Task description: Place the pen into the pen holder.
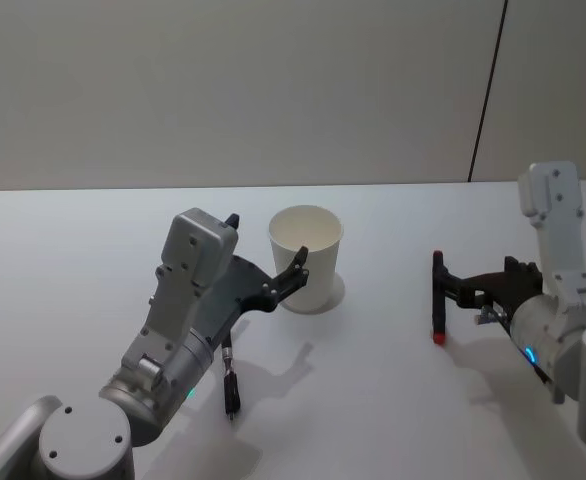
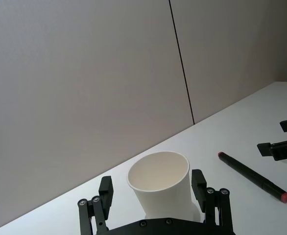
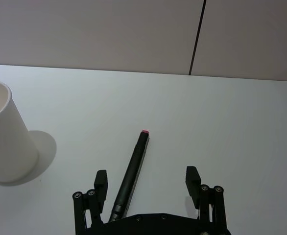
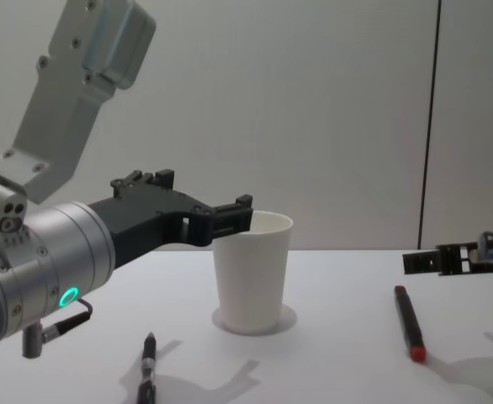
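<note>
My left pincer [image 2: 152, 179] had its fingers spread wide. In the left wrist view the pen holder [image 2: 160, 188] sat framed between them, upright on the table [image 1: 73, 300]. I could not tell whether either pad touched the paper. From the chest the near finger overlapped the rim and hid that side, and in the wrist view my own pincer body cut off the cup's foot. From the head I could see only the upper part of its inner wall.

My right pincer [image 3: 146, 175] was out to the right, well apart from the cup, with its fingers also parted and clamped on nothing. The red-tipped pen [image 3: 130, 174] lay flat on the table between them, closer to one finger. Its red end pointed away from my wrist, and its other end ran out of sight behind the pincer body. From the chest that pincer looked to be above the pen rather than on it, though the arm was cut off at the edge.

A black pen [image 1: 231, 385] lay on the table beside my left arm, in front of the cup. Its markings were too small to make out.
</note>
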Tool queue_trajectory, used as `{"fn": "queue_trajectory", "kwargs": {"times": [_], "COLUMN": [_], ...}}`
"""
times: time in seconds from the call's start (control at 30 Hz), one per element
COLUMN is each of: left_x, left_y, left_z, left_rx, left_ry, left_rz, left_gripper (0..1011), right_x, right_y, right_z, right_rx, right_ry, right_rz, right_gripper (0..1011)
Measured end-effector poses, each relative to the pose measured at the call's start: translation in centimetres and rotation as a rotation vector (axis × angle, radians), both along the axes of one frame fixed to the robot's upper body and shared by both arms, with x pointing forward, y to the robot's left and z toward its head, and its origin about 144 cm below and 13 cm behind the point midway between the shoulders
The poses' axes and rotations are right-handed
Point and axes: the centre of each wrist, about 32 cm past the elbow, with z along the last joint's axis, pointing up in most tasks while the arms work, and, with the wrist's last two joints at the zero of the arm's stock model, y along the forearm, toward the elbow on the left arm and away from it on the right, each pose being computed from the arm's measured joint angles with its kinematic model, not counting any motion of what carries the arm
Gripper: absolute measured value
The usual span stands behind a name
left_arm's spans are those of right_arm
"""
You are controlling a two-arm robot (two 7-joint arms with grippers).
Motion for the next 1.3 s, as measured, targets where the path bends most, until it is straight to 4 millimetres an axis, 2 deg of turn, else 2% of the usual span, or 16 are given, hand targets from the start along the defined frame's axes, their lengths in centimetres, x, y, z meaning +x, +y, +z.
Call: {"fn": "queue_trajectory", "kwargs": {"times": [0.6,1.3], "left_x": [0.0,0.0], "left_y": [0.0,0.0], "left_z": [0.0,0.0], "left_rx": [0.0,0.0], "left_ry": [0.0,0.0], "left_rz": [0.0,0.0], "left_gripper": [1001,1001], "right_x": [0.7,2.4], "right_y": [0.3,0.5], "right_z": [0.7,1.4], "right_rx": [-0.014,-0.022], "right_ry": [0.04,0.086], "right_rz": [-0.026,-0.04], "right_gripper": [1001,1001]}}
